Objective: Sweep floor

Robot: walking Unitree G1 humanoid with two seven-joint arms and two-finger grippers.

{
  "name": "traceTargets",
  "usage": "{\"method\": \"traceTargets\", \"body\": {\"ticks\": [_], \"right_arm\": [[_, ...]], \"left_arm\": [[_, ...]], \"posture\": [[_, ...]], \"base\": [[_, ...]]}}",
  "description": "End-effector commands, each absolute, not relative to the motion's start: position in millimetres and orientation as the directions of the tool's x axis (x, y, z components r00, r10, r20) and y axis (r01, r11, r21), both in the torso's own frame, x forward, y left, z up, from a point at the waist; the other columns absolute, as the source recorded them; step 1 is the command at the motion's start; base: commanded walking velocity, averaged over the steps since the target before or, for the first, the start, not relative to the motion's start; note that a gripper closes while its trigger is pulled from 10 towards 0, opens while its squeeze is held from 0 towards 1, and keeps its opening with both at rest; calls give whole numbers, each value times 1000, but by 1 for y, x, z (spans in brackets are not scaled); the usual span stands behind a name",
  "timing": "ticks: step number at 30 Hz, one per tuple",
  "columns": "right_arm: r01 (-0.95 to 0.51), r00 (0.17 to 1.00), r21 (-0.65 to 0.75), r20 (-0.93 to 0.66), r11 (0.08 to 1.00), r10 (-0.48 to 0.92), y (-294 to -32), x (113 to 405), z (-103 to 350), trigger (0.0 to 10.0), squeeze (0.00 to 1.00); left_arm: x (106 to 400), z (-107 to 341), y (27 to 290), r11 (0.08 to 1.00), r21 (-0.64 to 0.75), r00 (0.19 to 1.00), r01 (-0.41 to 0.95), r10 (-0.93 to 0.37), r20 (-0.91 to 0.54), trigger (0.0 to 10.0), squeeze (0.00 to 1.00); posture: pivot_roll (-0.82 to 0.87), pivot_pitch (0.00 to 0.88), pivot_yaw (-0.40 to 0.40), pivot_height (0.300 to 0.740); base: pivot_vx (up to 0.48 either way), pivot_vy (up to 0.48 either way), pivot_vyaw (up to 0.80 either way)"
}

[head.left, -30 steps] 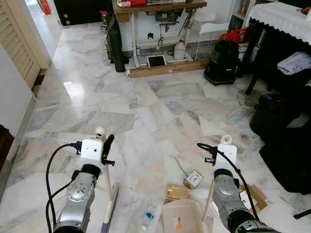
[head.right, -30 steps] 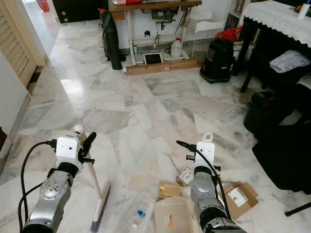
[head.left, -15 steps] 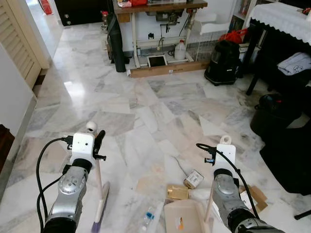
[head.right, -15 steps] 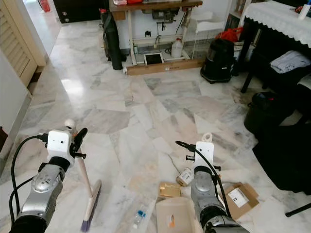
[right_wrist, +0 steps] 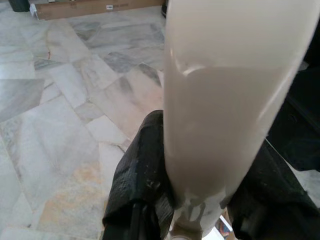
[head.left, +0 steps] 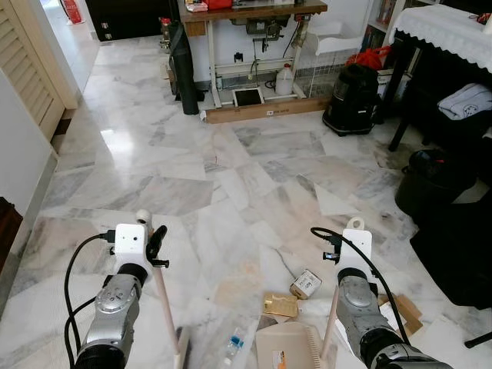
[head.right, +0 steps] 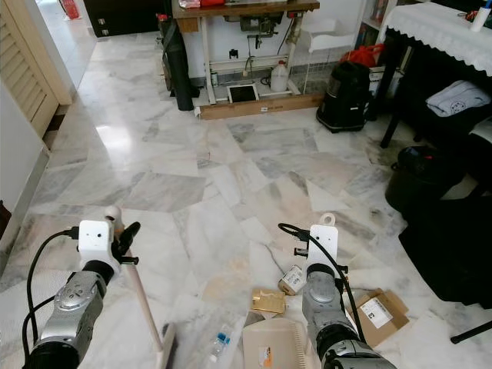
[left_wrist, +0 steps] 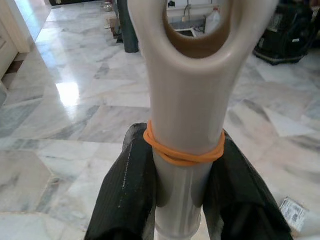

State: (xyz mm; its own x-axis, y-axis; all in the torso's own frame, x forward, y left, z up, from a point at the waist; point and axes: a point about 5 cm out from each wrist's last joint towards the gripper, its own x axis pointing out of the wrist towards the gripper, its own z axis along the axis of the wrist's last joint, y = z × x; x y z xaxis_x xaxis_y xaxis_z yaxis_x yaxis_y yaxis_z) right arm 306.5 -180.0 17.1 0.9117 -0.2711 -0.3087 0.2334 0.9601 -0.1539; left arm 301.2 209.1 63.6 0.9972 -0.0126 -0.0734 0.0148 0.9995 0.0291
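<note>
My left gripper (head.left: 156, 244) is shut on the pale broom handle (head.left: 166, 301), which slants down to the broom head (head.left: 182, 350) at the bottom edge. In the left wrist view, black fingers (left_wrist: 126, 194) clamp that broom handle (left_wrist: 187, 90) just below an orange rubber band. My right gripper (head.left: 339, 261) is shut on the dustpan handle (right_wrist: 225, 100); the beige dustpan (head.left: 289, 347) rests on the floor between my arms. Litter lies around it: a small box (head.left: 306, 284), a gold packet (head.left: 280, 304) and a small bottle (head.left: 234, 343).
Flat cardboard (head.left: 404, 308) lies by my right arm. Black bags (head.left: 432, 181) and a dark table with a white cloth (head.left: 442, 27) stand on the right. A black vacuum (head.left: 353, 97), a long cardboard box and a work table (head.left: 254, 11) stand at the back. A louvred door (head.left: 27, 73) is left.
The left arm swung the broom out to the left, then back; its head now sits further right, nearer the bottle and dustpan. The dustpan shifted slightly.
</note>
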Motion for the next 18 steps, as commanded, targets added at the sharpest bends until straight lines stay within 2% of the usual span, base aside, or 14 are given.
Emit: {"method": "traceTargets", "body": {"ticks": [1,7,18], "right_arm": [[219,895,-154,-360,963,-262,-177,301,9,10000,0],[224,897,-160,-351,961,-268,-179,301,9,10000,0],[231,899,-170,-339,958,-277,-185,299,9,10000,0]], "left_arm": [[305,73,213,1000,20,1000,-21,21,-10,10000,0],[308,83,213,998,-2,995,-65,65,74,10000,0],[313,67,213,997,-52,999,-51,51,0,10000,0]], "posture": [[120,0,0,740],[113,0,-7,740],[55,0,-8,740]], "base": [[0,0,0],[0,0,0],[0,0,0]]}}
